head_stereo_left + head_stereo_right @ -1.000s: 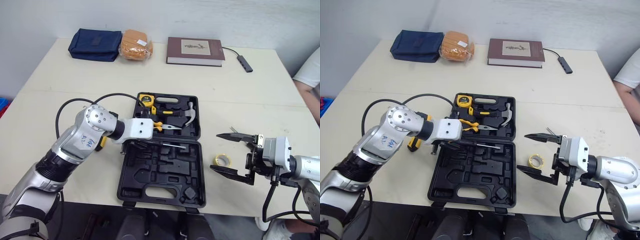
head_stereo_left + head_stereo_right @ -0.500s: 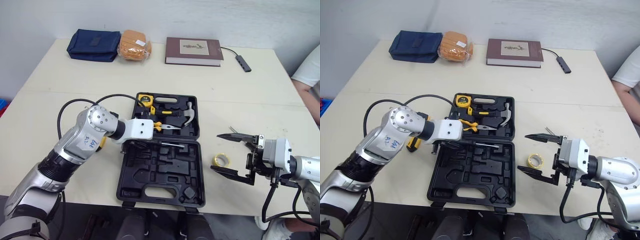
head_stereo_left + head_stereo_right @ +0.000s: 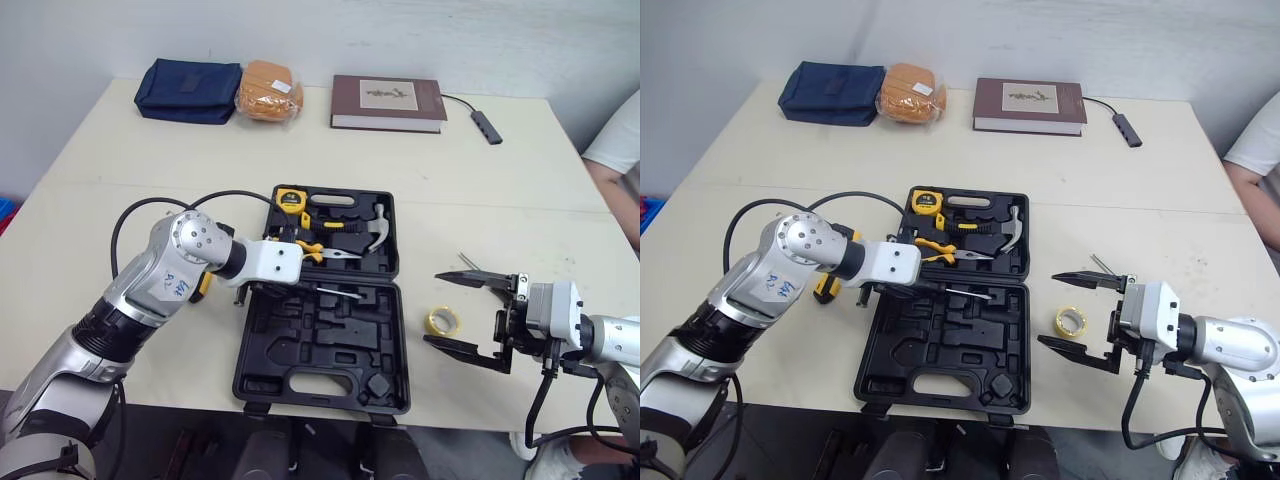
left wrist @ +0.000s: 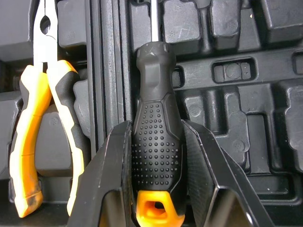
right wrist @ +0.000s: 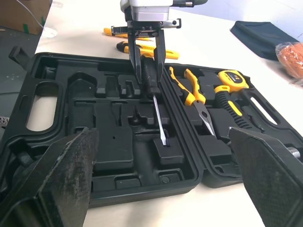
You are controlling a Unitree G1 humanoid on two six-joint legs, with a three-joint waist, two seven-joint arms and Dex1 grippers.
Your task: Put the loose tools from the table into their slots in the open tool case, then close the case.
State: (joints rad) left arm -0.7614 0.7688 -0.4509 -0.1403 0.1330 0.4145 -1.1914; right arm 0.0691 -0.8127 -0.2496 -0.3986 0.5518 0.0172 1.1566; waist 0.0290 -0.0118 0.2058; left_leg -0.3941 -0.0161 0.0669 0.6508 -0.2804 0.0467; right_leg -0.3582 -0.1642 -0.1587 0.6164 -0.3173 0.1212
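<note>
The left end effector [image 4: 156, 126] is clenching the dotted black handle of a screwdriver [image 4: 157, 156], one finger pressing on each side. It is holding it low over the near half of the open tool case [image 3: 300, 385], just on the near side of the hinge, with the shaft pointing toward 3 o'clock (whether the tip is touching the moulded tray I cannot tell). Yellow-handled pliers [image 3: 322, 253] are lying in the far half just beside the hinge, with a hammer [image 3: 375, 232] at their 2 o'clock and a tape measure [image 3: 291, 198] at their 11 o'clock. The right end effector [image 3: 1048, 308] is hovering released at 3 o'clock of the case, fingers spread wide, grasping nothing. A roll of tape [image 3: 441, 320] is lying on the desk [image 3: 120, 180] just beside it. Yellow-and-black tools [image 5: 142, 48] are lying loose on the desk at 9 o'clock of the case.
</note>
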